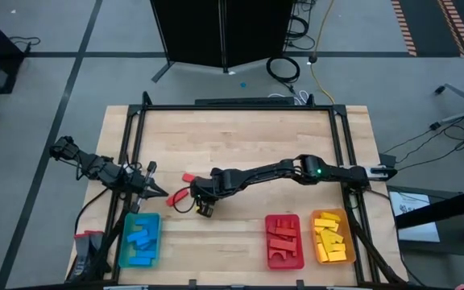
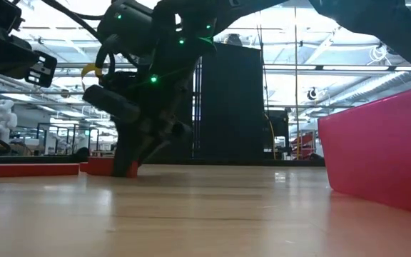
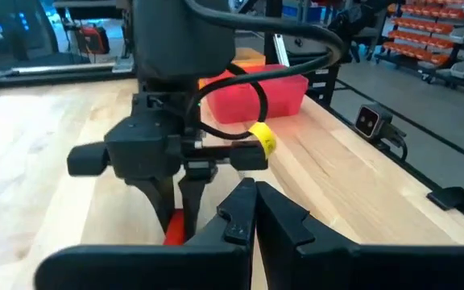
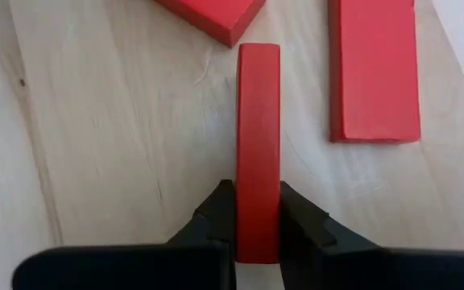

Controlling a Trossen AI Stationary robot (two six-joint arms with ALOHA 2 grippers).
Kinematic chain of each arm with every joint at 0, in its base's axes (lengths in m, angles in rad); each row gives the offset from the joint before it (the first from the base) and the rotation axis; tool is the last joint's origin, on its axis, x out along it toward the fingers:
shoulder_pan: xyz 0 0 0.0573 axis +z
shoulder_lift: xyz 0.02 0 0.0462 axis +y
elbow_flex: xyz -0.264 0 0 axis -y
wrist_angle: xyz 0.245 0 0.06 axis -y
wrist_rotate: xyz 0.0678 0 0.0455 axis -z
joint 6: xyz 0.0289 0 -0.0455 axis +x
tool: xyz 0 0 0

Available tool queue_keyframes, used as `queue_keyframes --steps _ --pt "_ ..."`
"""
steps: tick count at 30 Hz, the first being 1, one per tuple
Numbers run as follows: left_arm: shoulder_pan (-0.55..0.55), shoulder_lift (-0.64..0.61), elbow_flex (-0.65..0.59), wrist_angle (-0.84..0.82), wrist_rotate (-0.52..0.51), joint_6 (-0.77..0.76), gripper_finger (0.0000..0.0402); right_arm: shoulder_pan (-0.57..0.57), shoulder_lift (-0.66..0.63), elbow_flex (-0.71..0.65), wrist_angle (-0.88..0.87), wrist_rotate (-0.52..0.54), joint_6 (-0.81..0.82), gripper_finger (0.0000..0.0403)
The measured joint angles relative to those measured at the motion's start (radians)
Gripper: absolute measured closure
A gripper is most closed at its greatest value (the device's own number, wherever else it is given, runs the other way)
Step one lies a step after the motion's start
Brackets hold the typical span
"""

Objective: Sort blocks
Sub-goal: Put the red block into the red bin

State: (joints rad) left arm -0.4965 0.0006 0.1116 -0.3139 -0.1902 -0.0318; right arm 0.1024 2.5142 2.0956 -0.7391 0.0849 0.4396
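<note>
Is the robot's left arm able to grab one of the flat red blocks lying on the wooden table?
Probably not now. The right gripper is shut on one red block, and that arm stands close by the other red blocks, and the left gripper is shut.

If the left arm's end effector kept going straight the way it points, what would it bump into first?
Most likely the right end effector, standing straight ahead of the left end effector and shut on a flat red bar block; depth is hard to judge.
</note>
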Motion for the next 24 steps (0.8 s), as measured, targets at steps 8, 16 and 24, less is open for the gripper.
queue_keyframes --steps 8,16,24 --pt "0.000 0.000 0.000 0.002 0.000 0.011 0.0385 0.051 -0.181 -0.005 -0.250 0.142 -0.009 0.0364" --pt "0.000 0.000 -0.001 0.000 0.000 0.011 0.0385 0.194 -0.325 -0.006 -0.693 0.223 0.155 0.0364" --pt "0.000 0.000 -0.001 0.006 0.000 -0.015 0.0385 0.444 -0.506 -0.033 -0.825 0.222 0.603 0.0364"
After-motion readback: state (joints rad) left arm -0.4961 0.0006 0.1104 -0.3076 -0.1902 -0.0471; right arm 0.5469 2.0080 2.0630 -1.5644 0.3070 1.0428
